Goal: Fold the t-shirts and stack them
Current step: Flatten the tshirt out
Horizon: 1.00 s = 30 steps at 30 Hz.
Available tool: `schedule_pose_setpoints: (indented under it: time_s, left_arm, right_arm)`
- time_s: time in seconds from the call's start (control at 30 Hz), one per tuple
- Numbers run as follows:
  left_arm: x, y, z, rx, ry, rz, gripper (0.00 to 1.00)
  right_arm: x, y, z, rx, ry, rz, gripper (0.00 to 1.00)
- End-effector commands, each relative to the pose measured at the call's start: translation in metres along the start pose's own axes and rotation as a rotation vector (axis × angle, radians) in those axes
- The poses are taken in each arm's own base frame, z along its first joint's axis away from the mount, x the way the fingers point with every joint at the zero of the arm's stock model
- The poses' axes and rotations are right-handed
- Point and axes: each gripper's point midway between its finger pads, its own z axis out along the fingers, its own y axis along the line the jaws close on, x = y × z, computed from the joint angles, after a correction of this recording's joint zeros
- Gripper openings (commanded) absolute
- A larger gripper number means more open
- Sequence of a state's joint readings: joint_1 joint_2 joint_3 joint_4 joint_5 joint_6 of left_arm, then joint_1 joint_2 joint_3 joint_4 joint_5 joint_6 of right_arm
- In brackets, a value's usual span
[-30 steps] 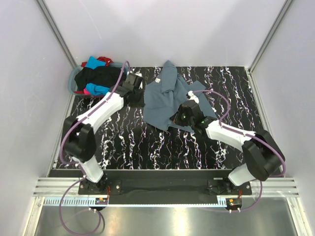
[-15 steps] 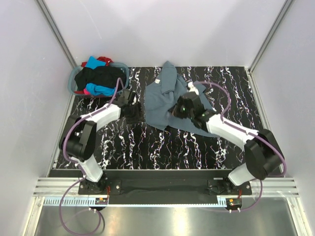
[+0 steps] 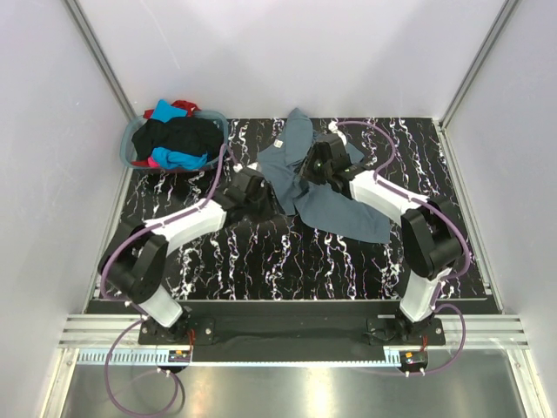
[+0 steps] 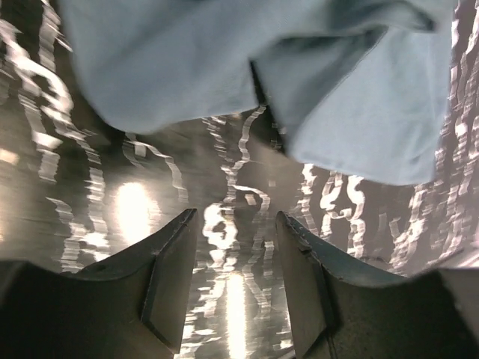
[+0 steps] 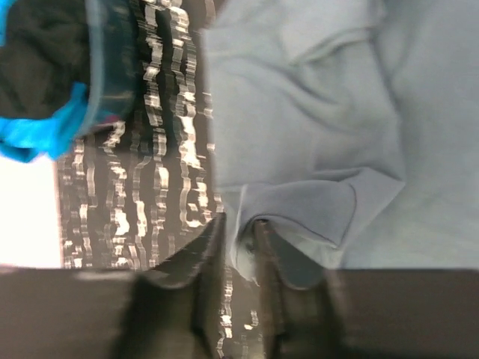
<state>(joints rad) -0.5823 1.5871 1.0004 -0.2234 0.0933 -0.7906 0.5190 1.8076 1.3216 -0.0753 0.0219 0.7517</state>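
The slate blue-grey t-shirt (image 3: 341, 212) lies crumpled on the marbled table, with its white neck label (image 3: 281, 142) at the back. My right gripper (image 3: 306, 176) is over the shirt's middle. In the right wrist view the gripper (image 5: 239, 228) is slightly open and opening at a fold of that shirt (image 5: 314, 134). My left gripper (image 3: 264, 200) is at the shirt's front left edge. In the left wrist view it (image 4: 235, 218) is open and empty just above the table, with the shirt's hem (image 4: 187, 60) right ahead. Black (image 3: 178, 135), turquoise (image 3: 178, 159) and red (image 3: 183, 106) tees are in the basket.
The round grey-blue laundry basket (image 3: 129, 146) stands at the back left corner and also shows in the right wrist view (image 5: 112, 67). White walls with metal posts close the table on three sides. Purple cables arc over both arms.
My left gripper has moved from beside the basket to the shirt's front left edge. My right gripper has moved back across the shirt, whose lower part has spread toward the front right.
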Motion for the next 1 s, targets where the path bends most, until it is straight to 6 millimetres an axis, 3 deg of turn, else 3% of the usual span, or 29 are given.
schedule_pose_setpoints:
  time_s: [0.0,0.1,0.23,0.43,0.67,0.77,0.83,0.9,0.97]
  left_arm:
    - [-0.012,-0.020,0.014,-0.002,-0.070,-0.183,0.50]
    - [-0.016,-0.026,0.024,-0.026,-0.090,-0.279,0.48]
    - [-0.018,-0.009,0.048,-0.149,-0.098,-0.355,0.45]
    - [-0.026,-0.007,0.060,-0.220,-0.137,-0.429,0.44]
    - [-0.009,0.006,0.083,-0.302,-0.087,-0.498,0.42]
    - [-0.017,-0.001,0.089,-0.270,-0.075,-0.413,0.42]
    - [-0.017,0.000,0.097,-0.263,-0.029,-0.326,0.18]
    - [-0.024,-0.004,0.091,-0.234,-0.021,-0.325,0.00]
    - [-0.026,0.004,0.080,-0.255,-0.052,-0.282,0.00]
  right_arm:
    - [-0.025,0.001,-0.012,0.018,-0.031,-0.029,0.37]
    - [-0.045,-0.002,-0.035,0.057,-0.085,-0.073,0.45]
    - [-0.068,-0.007,-0.070,0.100,-0.159,-0.130,0.49]
    - [-0.064,-0.022,-0.110,0.127,-0.207,-0.125,0.51]
    - [-0.055,-0.033,-0.126,0.127,-0.211,-0.124,0.52]
    - [-0.054,-0.035,-0.133,0.127,-0.219,-0.128,0.51]
    - [-0.051,-0.038,-0.135,0.132,-0.218,-0.134,0.52]
    - [-0.045,-0.043,-0.133,0.138,-0.201,-0.147,0.52]
    - [-0.028,-0.050,-0.130,0.130,-0.146,-0.150,0.51]
